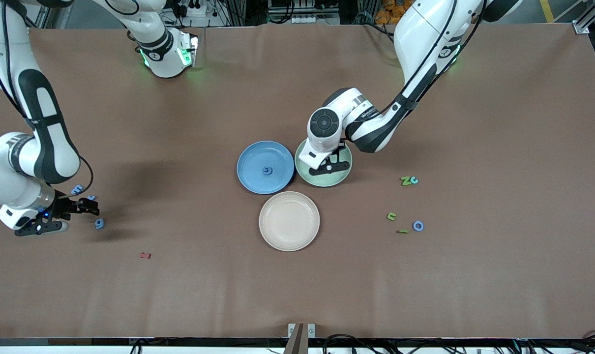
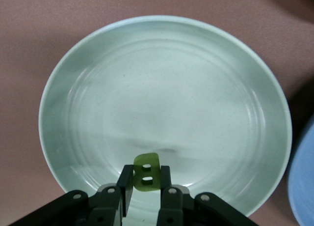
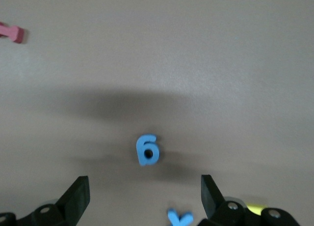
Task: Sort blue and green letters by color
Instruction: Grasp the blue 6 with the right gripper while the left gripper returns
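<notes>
My left gripper (image 1: 330, 167) is over the green plate (image 1: 344, 178) and is shut on a small green letter B (image 2: 147, 162), held just above the plate's bare bottom (image 2: 162, 88). My right gripper (image 1: 87, 206) is open and low at the right arm's end of the table. A blue 6-shaped piece (image 3: 147, 150) lies ahead of its fingers and a blue Y-shaped piece (image 3: 179, 218) lies between them. One blue letter (image 1: 267, 170) lies in the blue plate (image 1: 251, 167). Green letters (image 1: 405, 181) and a blue O (image 1: 418, 225) lie toward the left arm's end.
An empty beige plate (image 1: 289, 236) stands nearer the front camera than the two coloured plates. A small dark red letter (image 1: 145, 255) lies near the right gripper and shows in the right wrist view (image 3: 12, 33). A bit of yellow (image 3: 255, 208) shows beside one finger.
</notes>
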### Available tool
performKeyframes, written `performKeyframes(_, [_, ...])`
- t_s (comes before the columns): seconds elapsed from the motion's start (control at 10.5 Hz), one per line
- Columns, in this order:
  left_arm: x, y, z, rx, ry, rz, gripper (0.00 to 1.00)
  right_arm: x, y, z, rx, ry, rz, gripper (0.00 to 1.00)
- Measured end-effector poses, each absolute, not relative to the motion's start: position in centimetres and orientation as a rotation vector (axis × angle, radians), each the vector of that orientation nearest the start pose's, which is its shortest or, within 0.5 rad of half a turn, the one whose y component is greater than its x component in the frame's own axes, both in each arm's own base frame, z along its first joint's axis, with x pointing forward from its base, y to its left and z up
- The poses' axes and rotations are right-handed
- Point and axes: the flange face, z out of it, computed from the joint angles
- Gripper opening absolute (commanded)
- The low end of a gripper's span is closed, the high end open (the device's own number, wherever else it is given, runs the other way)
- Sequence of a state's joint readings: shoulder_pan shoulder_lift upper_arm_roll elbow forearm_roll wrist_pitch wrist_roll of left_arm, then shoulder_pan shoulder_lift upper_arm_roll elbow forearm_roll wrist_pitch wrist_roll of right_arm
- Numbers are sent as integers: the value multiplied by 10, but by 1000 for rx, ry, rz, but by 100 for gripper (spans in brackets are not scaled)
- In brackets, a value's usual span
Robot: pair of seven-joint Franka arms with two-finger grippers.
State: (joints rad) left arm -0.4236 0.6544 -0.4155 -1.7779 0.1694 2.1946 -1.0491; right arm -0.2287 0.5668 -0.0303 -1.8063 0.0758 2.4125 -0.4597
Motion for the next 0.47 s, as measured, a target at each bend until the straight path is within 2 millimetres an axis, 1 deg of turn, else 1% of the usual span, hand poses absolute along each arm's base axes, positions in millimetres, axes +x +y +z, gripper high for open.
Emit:
performKeyframes(0.28, [442,-459,200,-3045,-249,316,0,639,-165,194,-3105,-195,-115,100])
performKeyframes(0.38, [442,-459,200,-3045,-249,316,99,638,-163,186,-3080,-144,-119,100])
performKeyframes(0.47, [442,-458,200,-3046,-251,315,100,638,-161,181,-3060,-108,-120,100])
